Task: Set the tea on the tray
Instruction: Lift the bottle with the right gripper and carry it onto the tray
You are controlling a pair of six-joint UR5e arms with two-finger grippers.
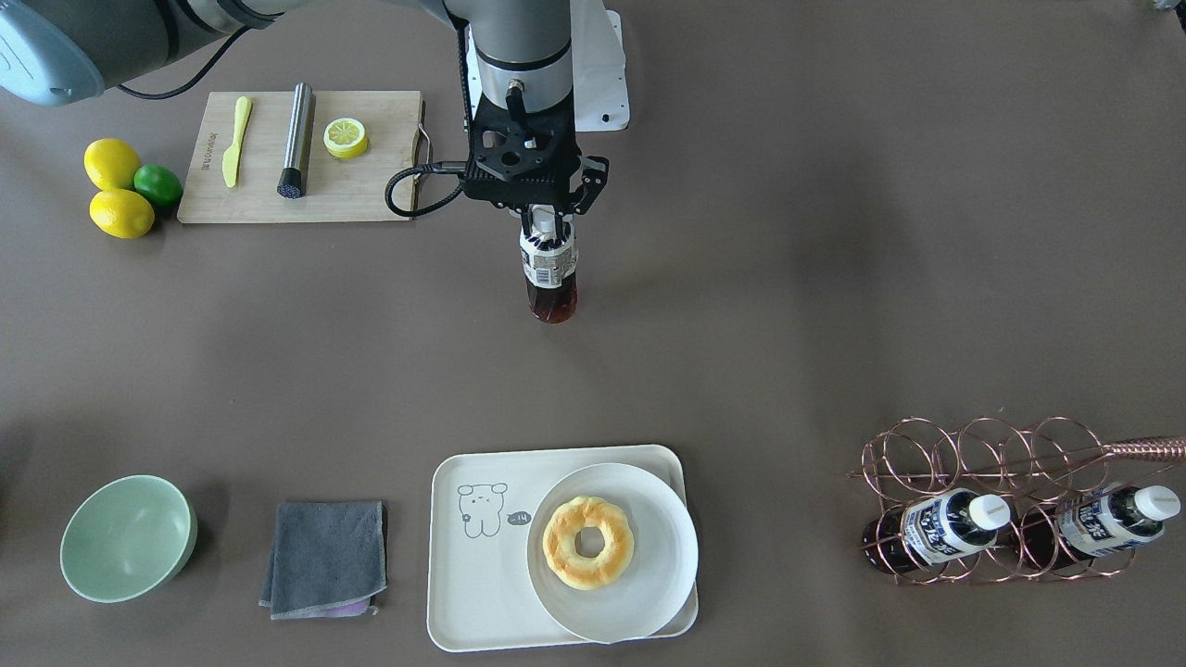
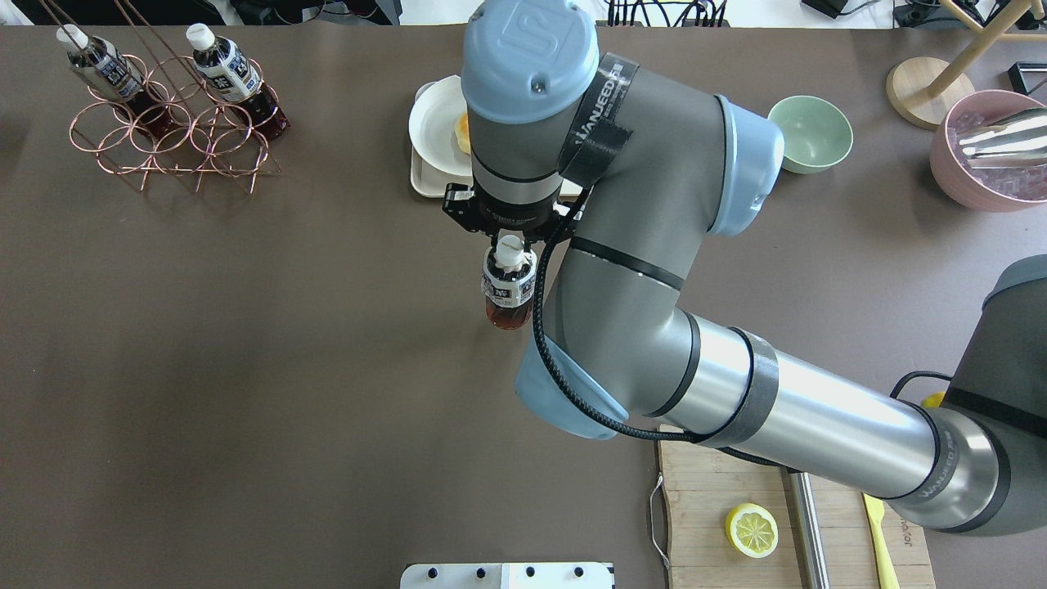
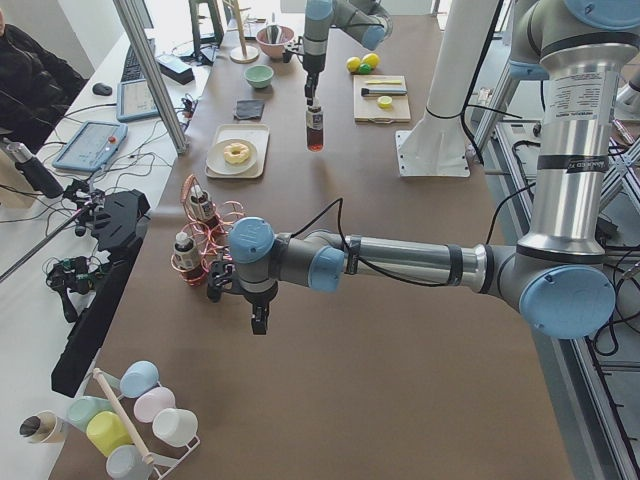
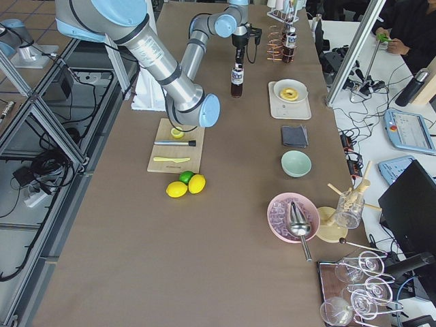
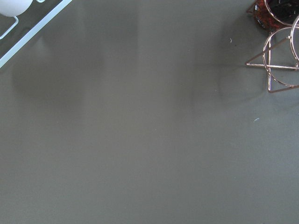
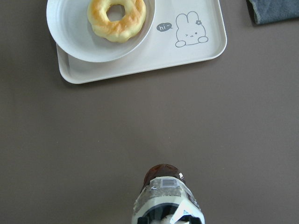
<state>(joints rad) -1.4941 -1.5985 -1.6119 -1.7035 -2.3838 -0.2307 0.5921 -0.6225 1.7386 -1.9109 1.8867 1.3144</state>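
Bowl (image 1: 128,537): pale green, upright, at the front left of the surface (image 1: 741,324).
Cloth (image 1: 324,558): grey and folded, lying between the bowl and the tray.
Tray (image 1: 473,593): front centre; the plate (image 1: 662,574) sits on its right part and overlaps the rim, with the doughnut (image 1: 587,542) on the plate; the rabbit corner is bare.
Tea (image 1: 551,273): upright at mid-surface, held by its neck, well apart from the tray and not on it.
Right gripper (image 1: 548,220): clamped on the tea just below its white cap.
Rack (image 1: 996,454): copper wire, front right; the inner bottle (image 1: 945,526) and the outer bottle (image 1: 1107,519) stand in it.
Left gripper (image 3: 258,322): beside the rack, seen only from the side; cannot tell whether it is clenched or released.
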